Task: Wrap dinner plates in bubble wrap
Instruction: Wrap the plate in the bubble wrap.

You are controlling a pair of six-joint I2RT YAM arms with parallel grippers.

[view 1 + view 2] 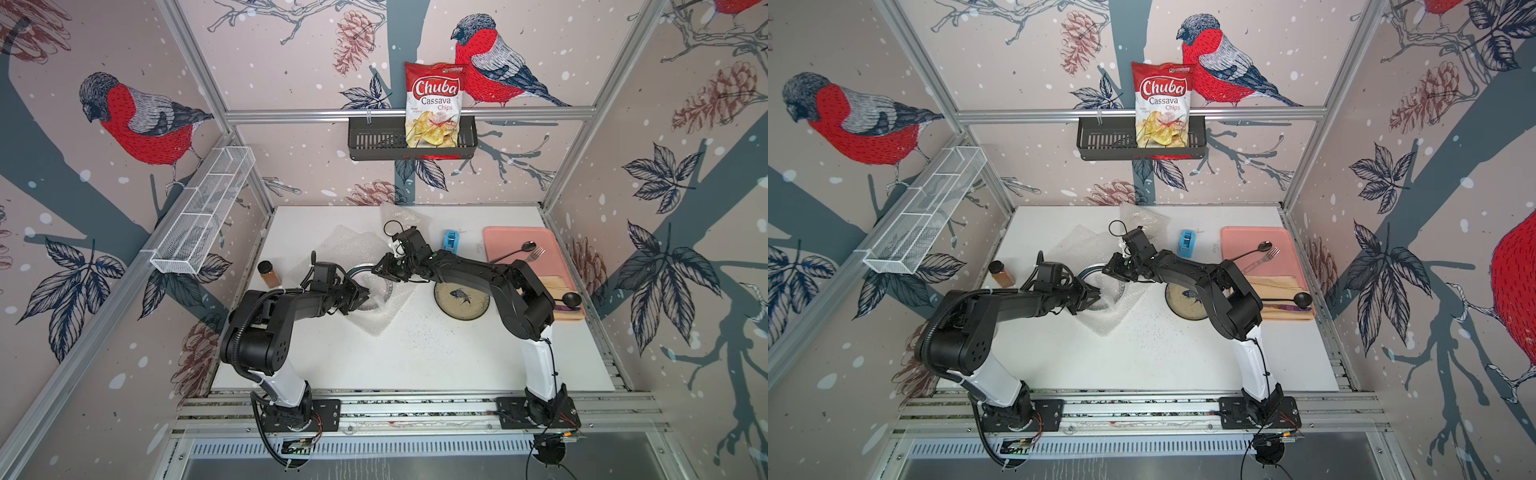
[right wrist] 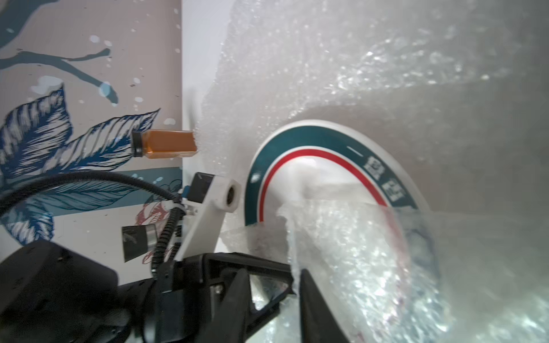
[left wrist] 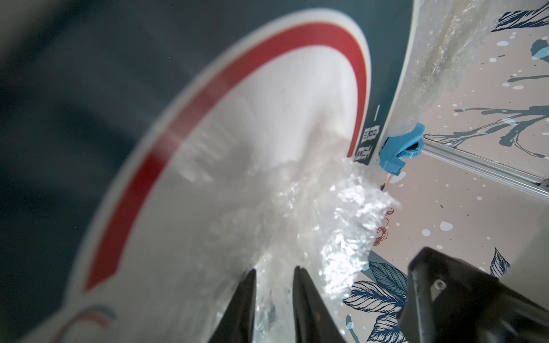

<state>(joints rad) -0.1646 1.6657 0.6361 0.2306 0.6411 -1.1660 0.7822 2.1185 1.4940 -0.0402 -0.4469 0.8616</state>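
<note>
In both top views a white dinner plate (image 1: 388,291) (image 1: 1119,291) with a teal rim and red ring lies on a sheet of bubble wrap (image 1: 382,318) (image 1: 1113,318) at mid-table. My left gripper (image 1: 361,297) (image 3: 274,271) is at the plate's near-left edge, shut on a flap of the wrap (image 3: 341,213) lifted over the plate (image 3: 237,133). My right gripper (image 1: 379,269) (image 2: 273,270) hangs over the plate's far edge (image 2: 326,136). Its jaws stand partly apart with the flap's edge (image 2: 356,267) against one finger. A speckled fish plate (image 1: 461,301) (image 1: 1183,299) lies bare to the right, partly under the right arm.
More bubble wrap sheets (image 1: 353,245) lie behind the plate. A spice jar (image 1: 269,273) stands at the left and a blue tape dispenser (image 1: 451,240) at the back. A pink tray (image 1: 498,241) with cutlery and a wooden board sits by the right wall.
</note>
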